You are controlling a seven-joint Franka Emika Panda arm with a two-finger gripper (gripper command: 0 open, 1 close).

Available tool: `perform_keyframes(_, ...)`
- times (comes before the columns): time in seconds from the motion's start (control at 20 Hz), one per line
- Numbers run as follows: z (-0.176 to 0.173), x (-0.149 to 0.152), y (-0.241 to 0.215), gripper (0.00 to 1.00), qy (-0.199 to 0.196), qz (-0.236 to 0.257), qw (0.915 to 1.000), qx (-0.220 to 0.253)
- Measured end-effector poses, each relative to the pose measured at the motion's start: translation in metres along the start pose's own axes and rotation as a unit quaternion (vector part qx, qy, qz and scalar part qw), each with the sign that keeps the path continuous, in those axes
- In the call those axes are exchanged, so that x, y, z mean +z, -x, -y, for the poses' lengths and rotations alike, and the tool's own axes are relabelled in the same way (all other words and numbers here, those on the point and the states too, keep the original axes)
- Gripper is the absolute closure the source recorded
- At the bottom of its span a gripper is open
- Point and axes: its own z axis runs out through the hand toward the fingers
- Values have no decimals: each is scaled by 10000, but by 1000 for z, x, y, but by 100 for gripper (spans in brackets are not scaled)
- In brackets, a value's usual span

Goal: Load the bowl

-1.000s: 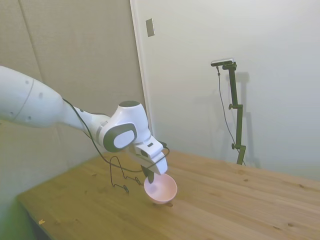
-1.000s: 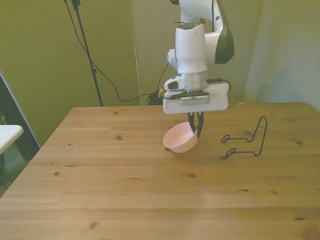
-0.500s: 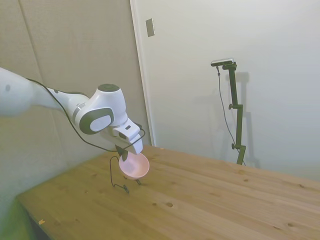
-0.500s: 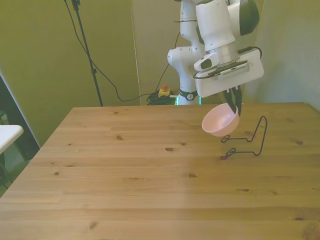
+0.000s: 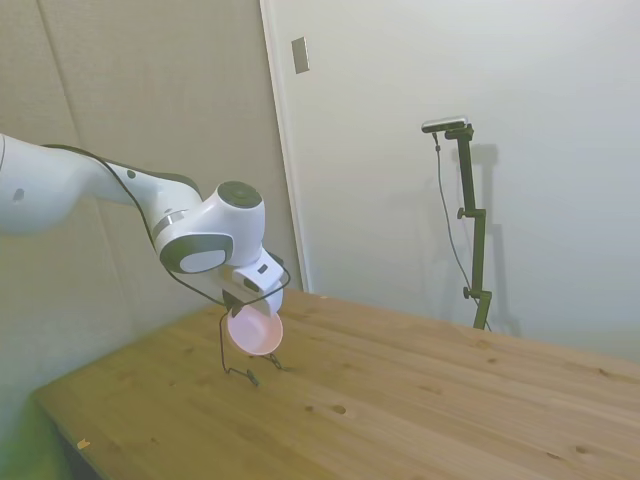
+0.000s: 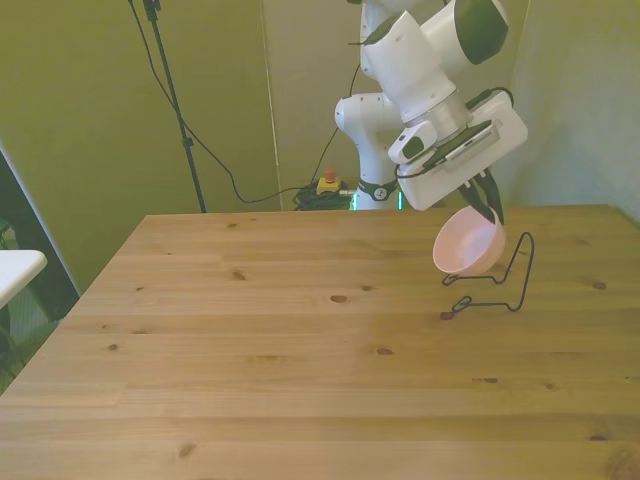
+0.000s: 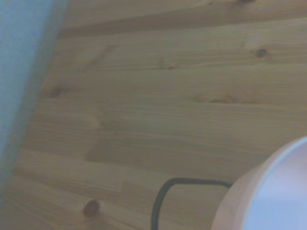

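The claw [image 6: 491, 208] grips the small pale pink round plastic bowl [image 6: 467, 246] by its rim. The bowl hangs tilted above the thin black wire rack [image 6: 495, 285] on the wooden worktop [image 6: 300, 380].

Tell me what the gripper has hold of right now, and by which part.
The gripper holds the pink bowl by its rim, jaws shut on the upper edge. The bowl hangs tilted in the air, above the black wire rack.

Hand [image 5: 243, 300] holds tilted pink bowl [image 5: 254, 332] above wire rack [image 5: 238, 360]
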Motion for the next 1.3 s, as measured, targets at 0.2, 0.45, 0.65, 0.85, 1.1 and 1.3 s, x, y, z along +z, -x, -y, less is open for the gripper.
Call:
perform_keyframes(0.2,-4,13,-4,100,-269,182,9995,-51)
perform_keyframes(0.45,-8,22,-9,100,-556,429,9975,-114)
perform_keyframes(0.65,-10,26,-10,100,-716,556,9957,-174)
perform_keyframes(0.85,-15,27,-11,100,-791,557,9950,-252)
perform_keyframes(1.1,-25,26,-12,100,-891,541,9940,-321)
perform_keyframes(1.3,-27,28,-11,100,-965,547,9931,-374)
